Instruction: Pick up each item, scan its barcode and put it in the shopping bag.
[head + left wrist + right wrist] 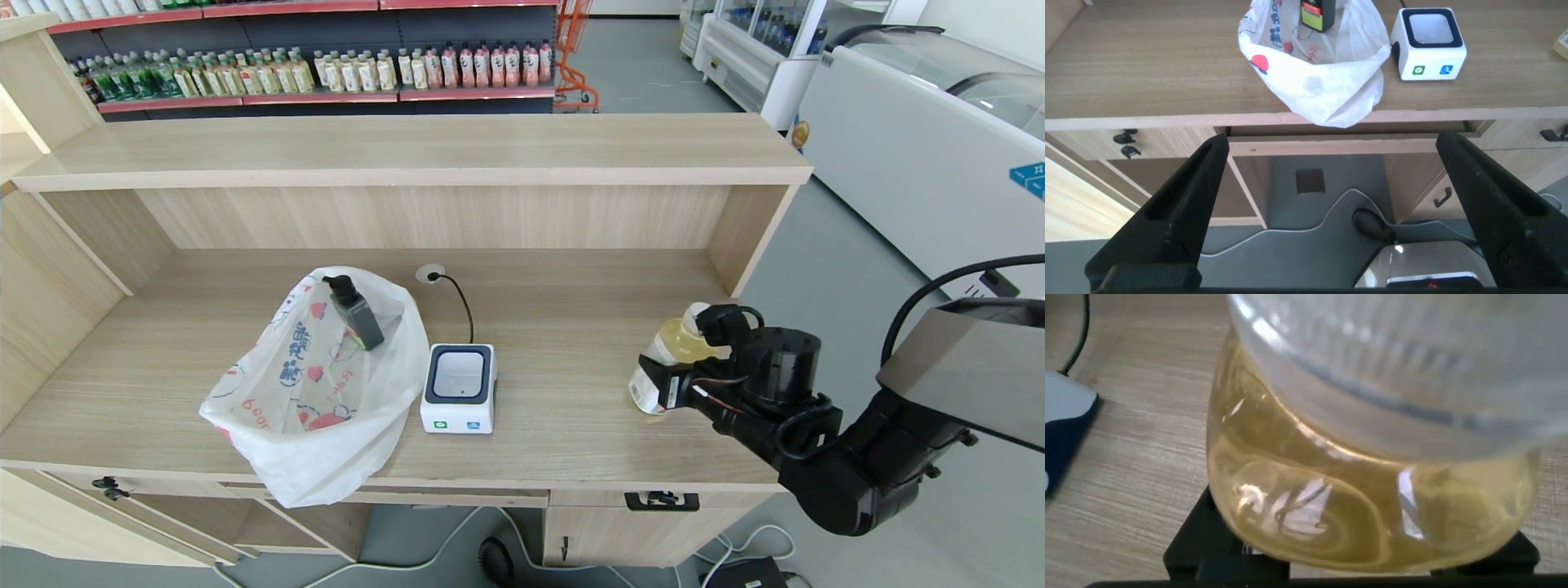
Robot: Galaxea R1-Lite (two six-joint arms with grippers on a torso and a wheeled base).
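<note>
The right claw (694,357) is closed on a clear plastic drink bottle (671,347) of pale yellow liquid, one black finger across its upper part and the other by its white label. The print on the label is too small to read. The bottle leans, and I cannot tell whether its base touches the counter (571,327). In the right wrist view the liquid (1372,482) shows close up, with the dark fingers (1200,547) beneath it.

The bottle stands at 3 o'clock of the white barcode scanner (459,388), well apart from it. The scanner has a small green and a small blue sticker on its front, and its black cable (462,302) runs off toward 12 o'clock.

At the scanner's 9 o'clock, just beside it, lies the white shopping bag (326,425), printed in red and blue. A dark bottle with a black top (357,314) sits in the bag's mouth.

The left claw (1329,143) hangs wide open and holds nothing, in front of the counter's edge.
</note>
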